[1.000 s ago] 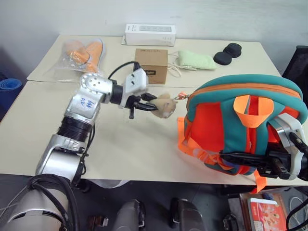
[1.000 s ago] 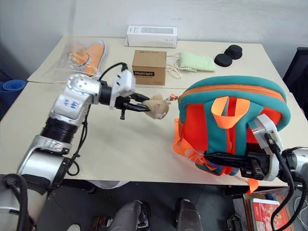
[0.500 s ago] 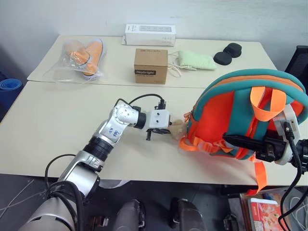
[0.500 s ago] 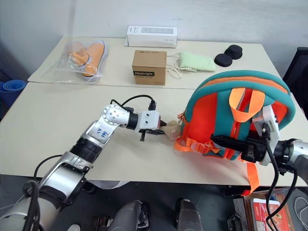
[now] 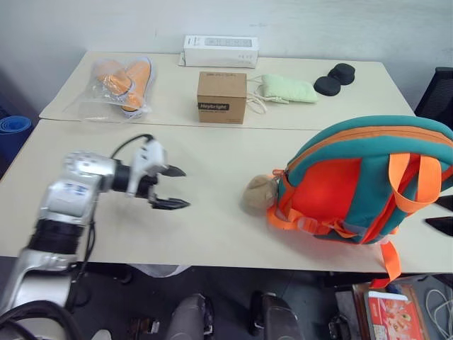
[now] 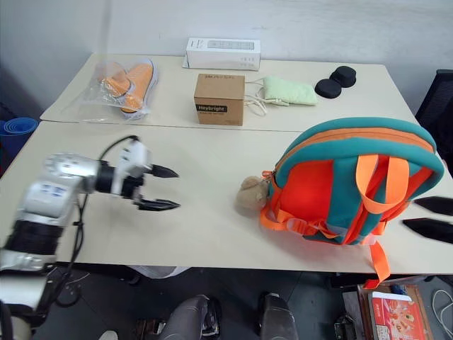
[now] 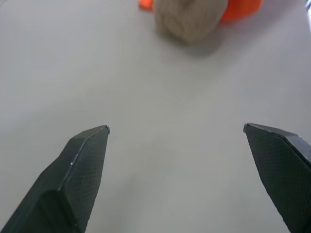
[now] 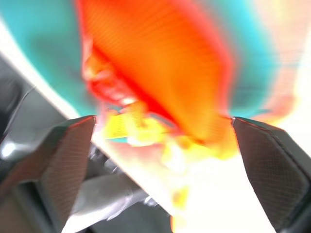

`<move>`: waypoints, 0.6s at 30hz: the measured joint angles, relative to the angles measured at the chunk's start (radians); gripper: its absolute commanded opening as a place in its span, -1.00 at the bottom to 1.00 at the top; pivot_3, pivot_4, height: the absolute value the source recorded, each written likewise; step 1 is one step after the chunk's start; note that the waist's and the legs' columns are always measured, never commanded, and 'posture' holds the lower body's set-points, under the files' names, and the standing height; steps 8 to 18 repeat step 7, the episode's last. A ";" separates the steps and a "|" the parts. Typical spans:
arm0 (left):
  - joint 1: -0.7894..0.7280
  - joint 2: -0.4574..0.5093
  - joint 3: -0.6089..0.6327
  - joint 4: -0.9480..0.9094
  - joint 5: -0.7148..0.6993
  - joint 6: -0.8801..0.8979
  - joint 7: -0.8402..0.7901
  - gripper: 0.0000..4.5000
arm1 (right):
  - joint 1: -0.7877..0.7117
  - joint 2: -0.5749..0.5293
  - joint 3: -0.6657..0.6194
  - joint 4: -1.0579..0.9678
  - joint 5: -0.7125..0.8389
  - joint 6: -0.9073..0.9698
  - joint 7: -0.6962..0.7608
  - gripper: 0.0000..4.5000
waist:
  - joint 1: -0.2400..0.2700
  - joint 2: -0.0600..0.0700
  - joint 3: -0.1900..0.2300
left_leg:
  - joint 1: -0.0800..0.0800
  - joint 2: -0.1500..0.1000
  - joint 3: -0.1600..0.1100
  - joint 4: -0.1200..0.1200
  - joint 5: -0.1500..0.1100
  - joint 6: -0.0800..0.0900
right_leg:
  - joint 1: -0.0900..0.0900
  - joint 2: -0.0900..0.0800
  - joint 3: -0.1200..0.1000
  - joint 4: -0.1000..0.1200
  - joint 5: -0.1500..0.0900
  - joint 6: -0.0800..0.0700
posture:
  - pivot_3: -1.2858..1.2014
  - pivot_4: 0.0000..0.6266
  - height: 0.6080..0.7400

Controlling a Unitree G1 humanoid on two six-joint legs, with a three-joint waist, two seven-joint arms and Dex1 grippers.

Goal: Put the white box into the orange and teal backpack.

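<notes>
Backpack [image 6: 347,180]: orange and teal, upright at the table's [image 6: 212,212] 3 o'clock edge, straps facing the near edge. Plush toy [image 6: 249,196] lies at its 9 o'clock side, touching it.
White box: at the table's far edge, behind the brown cube.
Left gripper [image 6: 164,188]: at 9 o'clock, fingers wide apart, holding nothing, well clear of the toy.
Right gripper [image 6: 427,216]: at backpack's 4 o'clock, fingers spread, nothing between them.
12 o'clock row: bagged shoes [image 6: 124,81], carton [image 6: 223,53], brown cube [image 6: 220,98], green pouch [image 6: 289,91], black discs [image 6: 335,81].
</notes>
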 measured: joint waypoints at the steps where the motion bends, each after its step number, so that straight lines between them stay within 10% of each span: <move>1: 0.024 0.022 0.046 -0.041 -0.046 0.046 -0.001 1.00 | 0.013 0.005 -0.020 0.015 -0.013 -0.004 0.012 0.98 | 0.000 0.000 0.000 | 0.000 0.000 0.000 0.000 -0.003 -0.005 | 0.000 0.000 0.000 0.000 0.000 0.000 | 0.03 -0.52 1.00; 18: 0.082 0.058 0.213 -0.175 -0.174 0.174 0.089 1.00 | 0.020 0.080 -0.057 0.033 -0.066 -0.052 0.007 0.98 | 0.000 0.001 0.000 | 0.001 0.000 -0.001 -0.001 -0.001 -0.009 | 0.000 0.000 0.000 0.001 0.000 -0.001 | 0.03 -0.52 1.00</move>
